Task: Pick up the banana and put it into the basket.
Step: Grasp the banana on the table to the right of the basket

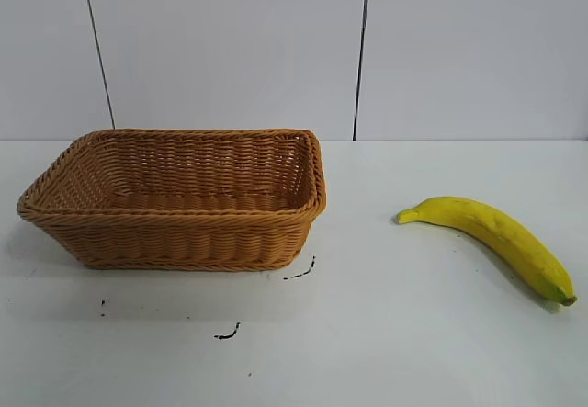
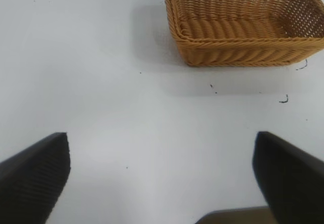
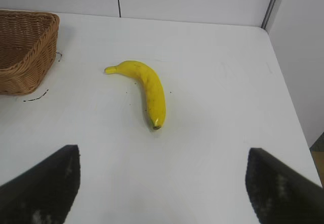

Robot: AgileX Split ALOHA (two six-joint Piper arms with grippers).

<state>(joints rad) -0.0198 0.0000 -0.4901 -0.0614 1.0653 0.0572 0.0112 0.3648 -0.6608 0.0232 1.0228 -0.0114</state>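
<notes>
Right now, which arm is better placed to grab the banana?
Right. The banana lies on the table's right side, directly ahead of the open right gripper. The left gripper faces only the basket.

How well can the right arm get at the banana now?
Probably well: the right gripper is open and the banana lies alone on the table, apart from the basket, with nothing between.
</notes>
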